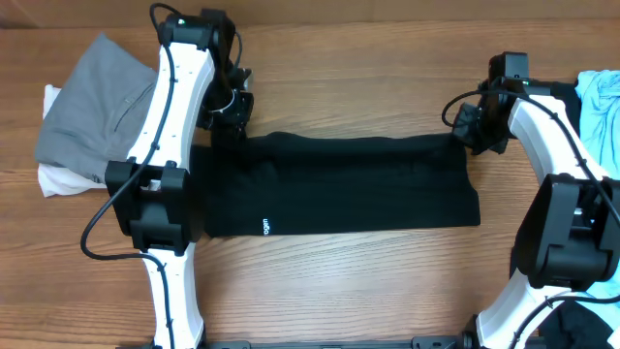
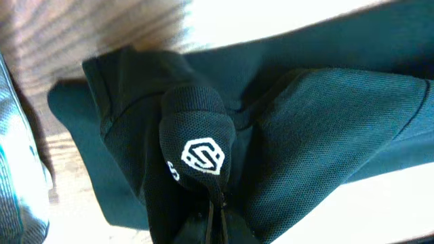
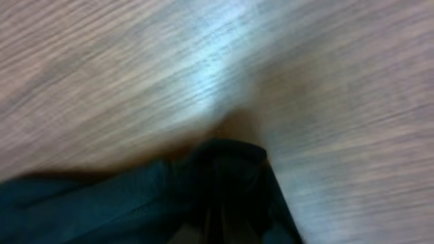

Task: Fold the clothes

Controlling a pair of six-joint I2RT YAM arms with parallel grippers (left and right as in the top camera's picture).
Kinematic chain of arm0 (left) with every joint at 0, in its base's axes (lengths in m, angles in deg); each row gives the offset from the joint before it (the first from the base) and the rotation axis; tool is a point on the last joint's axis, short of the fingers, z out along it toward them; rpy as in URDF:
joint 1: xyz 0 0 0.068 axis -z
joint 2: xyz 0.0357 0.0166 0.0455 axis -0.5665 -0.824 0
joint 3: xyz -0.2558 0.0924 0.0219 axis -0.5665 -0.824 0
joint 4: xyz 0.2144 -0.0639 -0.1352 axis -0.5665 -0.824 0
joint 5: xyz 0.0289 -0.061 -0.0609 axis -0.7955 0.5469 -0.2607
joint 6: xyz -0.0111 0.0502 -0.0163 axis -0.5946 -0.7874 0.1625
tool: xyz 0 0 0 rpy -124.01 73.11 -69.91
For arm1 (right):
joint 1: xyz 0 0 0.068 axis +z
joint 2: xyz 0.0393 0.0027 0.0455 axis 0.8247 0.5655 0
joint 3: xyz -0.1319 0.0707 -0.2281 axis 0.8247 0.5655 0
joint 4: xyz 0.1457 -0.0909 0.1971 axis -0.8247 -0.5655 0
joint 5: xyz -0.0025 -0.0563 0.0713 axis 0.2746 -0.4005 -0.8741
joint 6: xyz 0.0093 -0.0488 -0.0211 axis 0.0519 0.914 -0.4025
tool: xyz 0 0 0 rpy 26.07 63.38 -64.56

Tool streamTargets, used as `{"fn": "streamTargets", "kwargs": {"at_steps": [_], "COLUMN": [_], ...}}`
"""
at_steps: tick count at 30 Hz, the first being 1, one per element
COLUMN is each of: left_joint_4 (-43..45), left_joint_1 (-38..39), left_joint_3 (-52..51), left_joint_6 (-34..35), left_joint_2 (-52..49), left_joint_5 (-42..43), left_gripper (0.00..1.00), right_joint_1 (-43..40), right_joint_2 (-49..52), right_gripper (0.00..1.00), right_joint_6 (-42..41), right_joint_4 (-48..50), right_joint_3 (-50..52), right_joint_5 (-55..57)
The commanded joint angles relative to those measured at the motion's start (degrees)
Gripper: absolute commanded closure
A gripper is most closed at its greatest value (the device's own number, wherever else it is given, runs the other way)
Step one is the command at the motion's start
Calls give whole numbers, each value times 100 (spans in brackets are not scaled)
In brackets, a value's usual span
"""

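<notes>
Black soft-fabric T-shirt (image 1: 368,184), fine mesh weave, white hexagonal logo (image 2: 203,156). Grey folded garment (image 1: 97,107) over white cloth (image 1: 58,181), left edge. Light-blue garment (image 1: 603,107), right edge. Brown wood-grain worktop (image 1: 368,58).

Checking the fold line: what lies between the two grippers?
In the overhead view, only the black T-shirt spans the stretch between left gripper and right gripper.

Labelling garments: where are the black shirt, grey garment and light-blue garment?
black shirt (image 1: 349,184), overhead view, middle of folded body
grey garment (image 1: 92,111), overhead view, centre of top layer
light-blue garment (image 1: 605,105), overhead view, part at frame edge
</notes>
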Motion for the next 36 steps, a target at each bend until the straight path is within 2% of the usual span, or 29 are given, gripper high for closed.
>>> {"fn": "streamTargets", "kwargs": {"at_steps": [1,6,13,25,36], "left_joint_4": [-223,-323,-326,-177,837], "left_joint_1": [-11,-4,63,61,59], "left_joint_3": [107,-33,-710,-2194,-3797], "left_joint_6": [63,20,48,81,343], "left_joint_2": [157,157,201,1287,1307], "left_joint_5": [-39,382,396,157,229], "left_gripper": [96,96,96,96,96], "right_joint_1": [-44,-44,-44,-44,-44], "right_joint_2": [-177,-192,-192,-192,-192], "right_gripper": [96,96,96,95,93], "right_joint_6": [0,0,-4,-175,-153], "right_joint_4": [-192,-647,-1086,-1731,-1978], "right_joint_3": [-90,-90,-87,-87,-87], "right_joint_5": [293,295,348,332,400]}}
